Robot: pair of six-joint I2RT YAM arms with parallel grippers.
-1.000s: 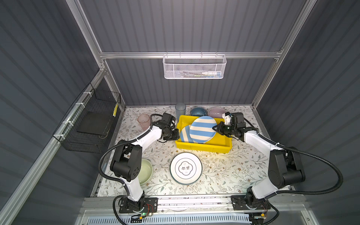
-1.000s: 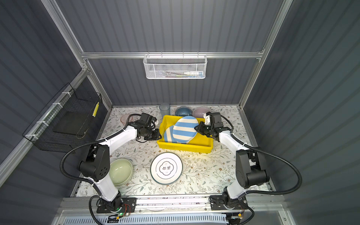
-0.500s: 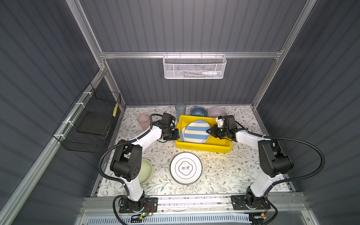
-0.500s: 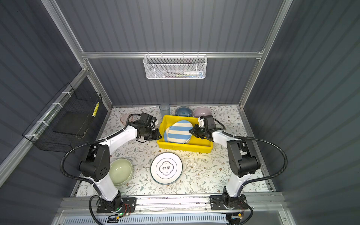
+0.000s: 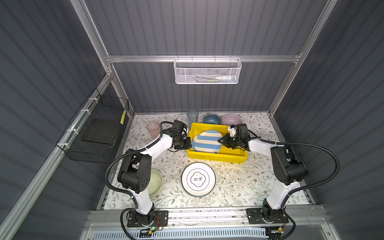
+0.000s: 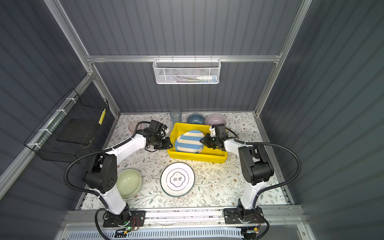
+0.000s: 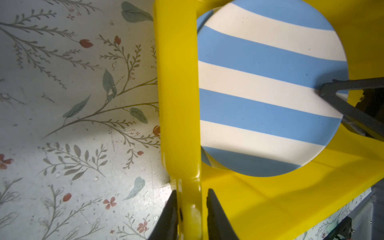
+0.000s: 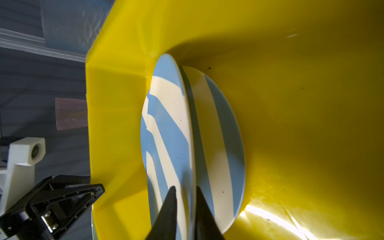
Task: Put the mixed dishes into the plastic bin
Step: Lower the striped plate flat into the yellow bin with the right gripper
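The yellow plastic bin [image 5: 216, 159] [image 6: 197, 158] stands at the back middle. My left gripper [image 7: 191, 192] [image 5: 189, 143] is shut on the rim of its left wall [image 7: 176, 83]. A blue-white striped plate [image 5: 206, 141] [image 7: 270, 83] lies in the bin on a second striped plate. My right gripper [image 8: 185, 188] [image 5: 220, 140] straddles that plate's right edge [image 8: 168, 124], jaws slightly open, not pinching. On the table are a white dark-rimmed plate [image 5: 198, 179], a green bowl [image 5: 155, 182], a pink tumbler [image 5: 153, 127], a blue tumbler [image 5: 192, 116], a blue bowl [image 5: 211, 118] and a lilac bowl [image 5: 231, 119].
A black wire basket [image 5: 97, 128] hangs on the left wall and a white mesh basket [image 5: 207, 71] on the back wall. The blue tumbler and two bowls stand close behind the bin. The left arm's elbow partly covers the green bowl.
The right gripper has brought the striped plate down from a tilt above the bin to lie inside it, then parted its jaws. The left gripper has kept its hold on the rim.
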